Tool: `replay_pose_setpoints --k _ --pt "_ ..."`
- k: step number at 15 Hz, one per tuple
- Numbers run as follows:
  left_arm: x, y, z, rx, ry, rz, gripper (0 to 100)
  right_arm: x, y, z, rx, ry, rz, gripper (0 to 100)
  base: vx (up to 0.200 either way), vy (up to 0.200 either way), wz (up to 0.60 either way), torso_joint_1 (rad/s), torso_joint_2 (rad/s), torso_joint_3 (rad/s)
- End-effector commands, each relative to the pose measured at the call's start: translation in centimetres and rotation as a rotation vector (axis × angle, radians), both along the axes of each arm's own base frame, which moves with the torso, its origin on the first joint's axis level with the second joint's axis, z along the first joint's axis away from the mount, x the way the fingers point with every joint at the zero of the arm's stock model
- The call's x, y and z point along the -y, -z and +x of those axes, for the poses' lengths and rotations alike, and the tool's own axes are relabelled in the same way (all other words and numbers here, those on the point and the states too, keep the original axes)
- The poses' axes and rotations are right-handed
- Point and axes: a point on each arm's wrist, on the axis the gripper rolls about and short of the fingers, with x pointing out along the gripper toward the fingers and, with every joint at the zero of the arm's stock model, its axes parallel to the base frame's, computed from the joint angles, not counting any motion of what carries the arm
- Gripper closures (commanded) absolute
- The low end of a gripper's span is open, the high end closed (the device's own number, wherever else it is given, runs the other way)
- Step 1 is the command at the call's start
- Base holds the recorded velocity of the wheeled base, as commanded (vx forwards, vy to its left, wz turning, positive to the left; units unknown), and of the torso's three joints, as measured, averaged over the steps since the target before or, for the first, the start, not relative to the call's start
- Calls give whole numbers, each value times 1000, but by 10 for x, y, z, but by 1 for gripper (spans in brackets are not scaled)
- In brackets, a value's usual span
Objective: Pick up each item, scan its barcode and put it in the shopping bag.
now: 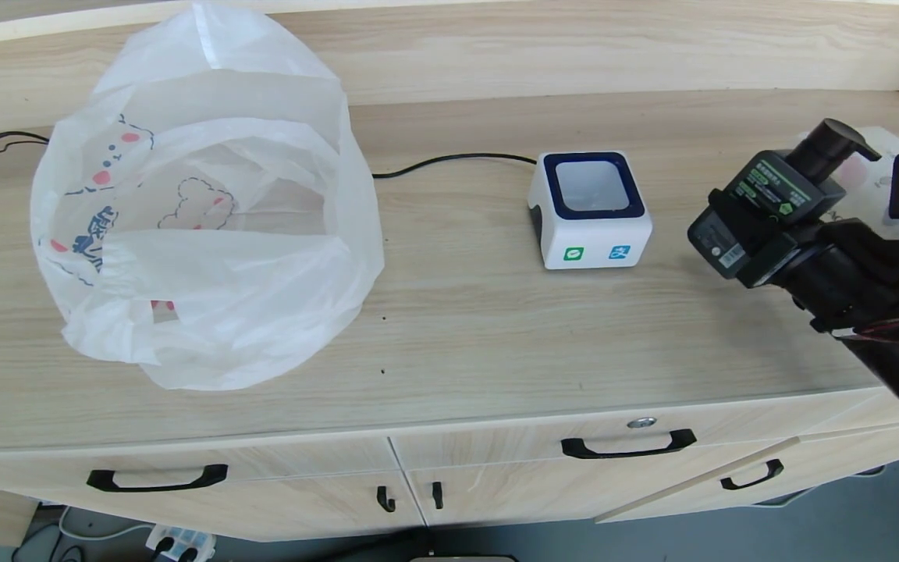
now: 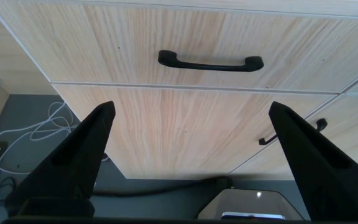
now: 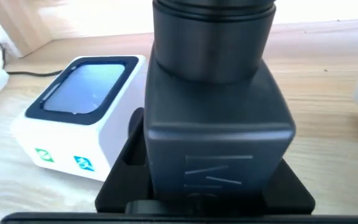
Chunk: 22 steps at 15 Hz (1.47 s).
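My right gripper (image 1: pixel 769 250) is shut on a dark square bottle (image 1: pixel 769 207) with a round black cap, held tilted above the counter at the right, its label and barcode facing up. The same bottle (image 3: pixel 213 118) fills the middle of the right wrist view. Just left of it stands the white barcode scanner (image 1: pixel 590 207) with a dark-framed window on top; the scanner (image 3: pixel 82 115) also appears beside the bottle. The white plastic shopping bag (image 1: pixel 200 211) stands open at the far left of the counter. My left gripper (image 2: pixel 188 165) is open below the counter, in front of the drawers.
A black cable (image 1: pixel 449 162) runs from the scanner toward the bag. A white printed packet (image 1: pixel 879 176) lies behind the right arm. Drawer fronts with black handles (image 1: pixel 627 447) line the counter's front edge. A wooden back wall borders the counter.
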Motion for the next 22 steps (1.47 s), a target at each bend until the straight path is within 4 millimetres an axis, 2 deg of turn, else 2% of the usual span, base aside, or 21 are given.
replay_pose_setpoints --k 1,3,5,6,9,14,16,17,19,22 --pt "0 0 0 1 0 0 0 -13 -16 -55 80 -86 -4 100 0 0 0 0 0 0" --pt "0 0 0 1 0 0 0 -37 -22 -73 101 -182 16 100 0 0 0 0 0 0" --pt "0 0 0 -1 0 0 0 -79 -18 -92 48 -340 75 100 0 0 0 0 0 0" --pt "0 0 0 1 0 0 0 -98 -10 -103 8 -424 69 100 0 0 0 0 0 0" --pt "0 0 0 1 0 0 0 -133 7 -130 -97 -641 79 100 0 0 0 0 0 0" --pt "0 0 0 1 0 0 0 -133 6 -141 -161 -741 200 100 0 0 0 0 0 0" --pt "0 0 0 1 0 0 0 -140 7 -152 -173 -812 204 100 0 0 0 0 0 0" --pt "0 0 0 1 0 0 0 -148 8 -167 -210 -901 234 100 0 0 0 0 0 0" --pt "0 0 0 1 0 0 0 -156 15 -176 -298 -977 265 100 0 0 0 0 0 0" --pt "0 0 0 1 0 0 0 -168 13 -180 -336 -1029 303 100 0 0 0 0 0 0"
